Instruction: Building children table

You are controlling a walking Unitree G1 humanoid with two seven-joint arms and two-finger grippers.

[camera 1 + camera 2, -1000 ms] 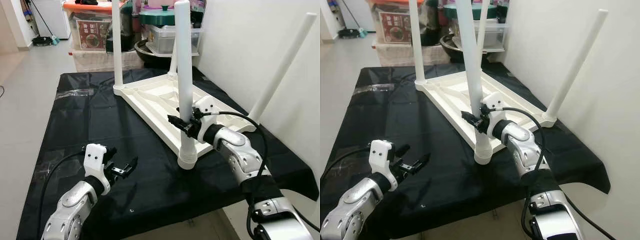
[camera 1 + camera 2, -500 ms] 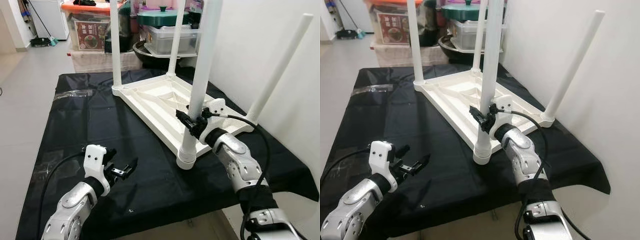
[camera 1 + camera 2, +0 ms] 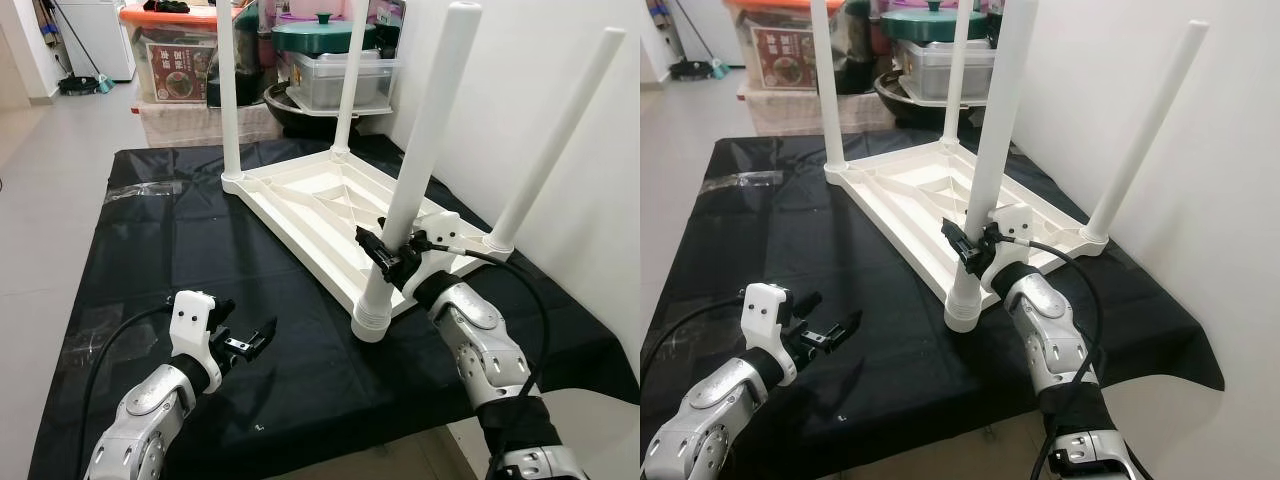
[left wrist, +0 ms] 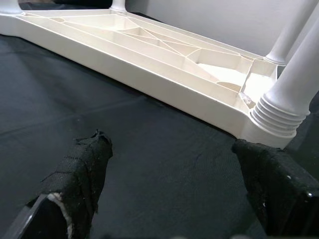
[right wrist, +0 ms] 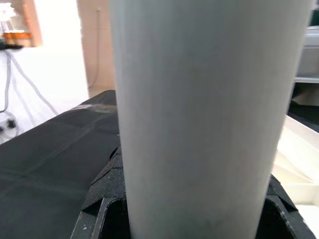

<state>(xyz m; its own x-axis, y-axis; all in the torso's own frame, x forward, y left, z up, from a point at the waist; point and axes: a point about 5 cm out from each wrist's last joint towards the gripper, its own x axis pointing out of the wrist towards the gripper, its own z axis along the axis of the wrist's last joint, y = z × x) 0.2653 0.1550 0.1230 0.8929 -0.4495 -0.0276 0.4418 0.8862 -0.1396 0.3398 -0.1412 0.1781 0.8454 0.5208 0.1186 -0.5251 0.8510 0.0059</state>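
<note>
We pinch the near white plastic tube leg (image 3: 415,180) low with our right gripper (image 3: 392,262); it leans toward one o'clock from the upturned white ribbed tabletop (image 3: 320,205). Light, stiff, slick: grip near the socket. Left gripper (image 3: 243,343) spread, idle.

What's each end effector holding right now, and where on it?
Right end effector grips the near table leg low on its shaft, above the ribbed base. Left end effector holds nothing.

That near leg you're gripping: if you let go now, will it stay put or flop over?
Likely to tip: the near leg leans off vertical while the right end effector clamps it. Probably stiff, light plastic. Its ribbed base sits at the tabletop corner, but whether it is seated is unclear.
</note>
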